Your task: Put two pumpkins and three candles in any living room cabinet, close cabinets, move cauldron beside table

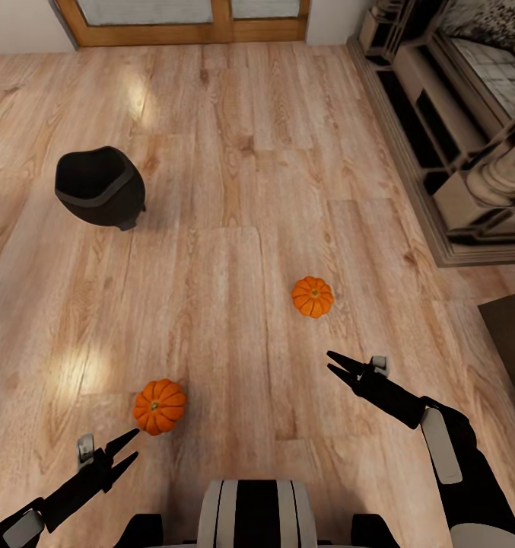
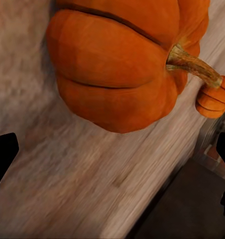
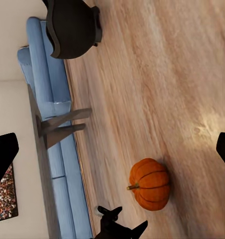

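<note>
Left pincer (image 1: pixel 131 445) released, fingers spread, tips just beside the near pumpkin (image 1: pixel 160 406) on the wood-plank floor (image 1: pixel 234 228), not touching it as far as the head view shows. In the left wrist view that pumpkin (image 2: pixel 117 64) looms close between the two dark fingertips (image 2: pixel 3 154), tan stem (image 2: pixel 194 64) pointing sideways, nothing gripped; the second pumpkin (image 2: pixel 214 97) peeks out behind the stem.

Right pincer (image 1: pixel 333 362) also released, fingers apart, held above the floor near the far pumpkin (image 1: pixel 313 296) but apart from it. Right wrist view looks across the floor at the near pumpkin (image 3: pixel 150 183) with the left pincer (image 3: pixel 120 221) beside it.

Black cauldron (image 1: pixel 99 186) stands on the floor well apart from both pumpkins, towards the robot's left, mouth open upward. In the right wrist view the cauldron (image 3: pixel 72 27) sits near a blue sofa (image 3: pixel 45 84), and grey slab legs of the table (image 3: pixel 62 127) show in front of the sofa. A stone-coloured fireplace surround (image 1: pixel 455 152) runs along the right side. Wood-framed door (image 1: pixel 189 19) at the far wall.
</note>
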